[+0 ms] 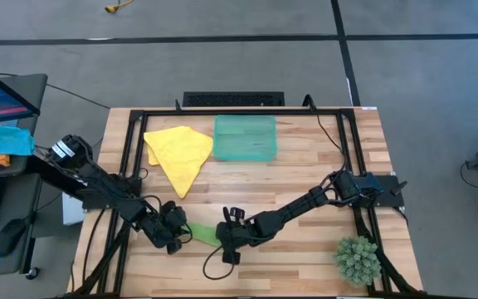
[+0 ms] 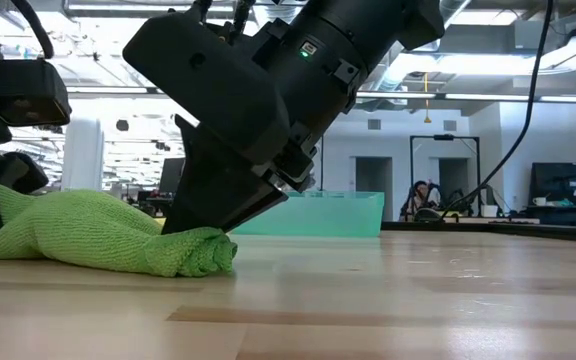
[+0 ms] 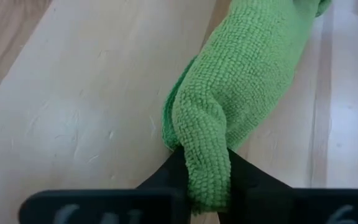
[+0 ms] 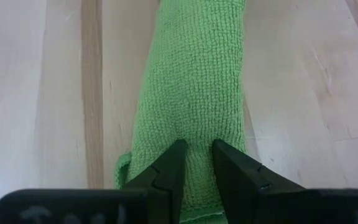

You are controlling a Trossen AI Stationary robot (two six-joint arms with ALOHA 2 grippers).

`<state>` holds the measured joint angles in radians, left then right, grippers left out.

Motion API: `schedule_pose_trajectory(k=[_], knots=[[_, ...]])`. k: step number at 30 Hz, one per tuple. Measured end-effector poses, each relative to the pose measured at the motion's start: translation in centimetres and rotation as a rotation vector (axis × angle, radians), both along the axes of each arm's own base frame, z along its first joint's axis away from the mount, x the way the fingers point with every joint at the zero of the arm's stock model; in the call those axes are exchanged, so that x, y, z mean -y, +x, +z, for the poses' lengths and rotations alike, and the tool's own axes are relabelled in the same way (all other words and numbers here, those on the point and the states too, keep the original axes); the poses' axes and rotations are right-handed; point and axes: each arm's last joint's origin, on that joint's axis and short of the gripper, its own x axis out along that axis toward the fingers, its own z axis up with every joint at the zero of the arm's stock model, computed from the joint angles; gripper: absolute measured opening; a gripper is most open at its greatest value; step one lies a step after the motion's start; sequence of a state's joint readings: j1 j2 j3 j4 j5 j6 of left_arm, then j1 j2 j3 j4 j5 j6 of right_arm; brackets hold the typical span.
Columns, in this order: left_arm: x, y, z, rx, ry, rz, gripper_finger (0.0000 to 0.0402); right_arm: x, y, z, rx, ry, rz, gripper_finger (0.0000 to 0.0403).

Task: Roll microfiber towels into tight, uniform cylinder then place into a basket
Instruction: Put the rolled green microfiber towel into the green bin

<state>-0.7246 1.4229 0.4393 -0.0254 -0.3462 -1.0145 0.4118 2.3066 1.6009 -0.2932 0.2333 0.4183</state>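
Note:
The lime green towel (image 1: pixel 202 233) lies bunched into a long roll on the table near the front edge, between my two grippers. My left gripper (image 1: pixel 177 232) is shut on its left end. My right gripper (image 1: pixel 225 237) is part open around its right end (image 2: pixel 203 255). The yellow towel (image 1: pixel 178 153) lies spread flat at the far left. The teal basket (image 1: pixel 245 137) stands beside it at the far middle; it also shows in the low view (image 2: pixel 338 212). My left gripper pinches a bunched fold at the towel's left end (image 3: pixel 207 163) between its two fingers, lying along the roll. The roll lies on the table. My right gripper has a ridge of cloth on the roll's right end (image 4: pixel 197 149) between its two fingers (image 4: pixel 169 165), slanting down from above, along the roll. That end rests on the table (image 2: pixel 203 255).
A small green plant (image 1: pixel 358 257) stands at the front right corner. A black frame (image 1: pixel 131 133) runs along the table's left, far and right sides. Bare wood (image 1: pixel 305 166) lies between the basket and the right arm.

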Motion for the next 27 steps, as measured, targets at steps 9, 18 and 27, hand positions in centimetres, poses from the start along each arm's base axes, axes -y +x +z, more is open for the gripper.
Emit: schedule_pose_trajectory(k=[9, 18, 27], knots=[[0.0, 0.0, 0.0, -0.005, -0.005, 0.002, 0.0025, -0.1, 0.2, 0.4, 0.009, 0.022, -0.031, 0.0194], [0.0, -0.1, 0.0, -0.013, -0.004, -0.003, 0.0021, -0.4, 0.8, 2.6, -0.071, -0.009, -0.011, 0.0201], [0.0, -0.1, -0.1, -0.022, -0.032, 0.023, 0.0023, 0.3, 0.5, 3.2, -0.163, -0.063, -0.028, 0.0166]])
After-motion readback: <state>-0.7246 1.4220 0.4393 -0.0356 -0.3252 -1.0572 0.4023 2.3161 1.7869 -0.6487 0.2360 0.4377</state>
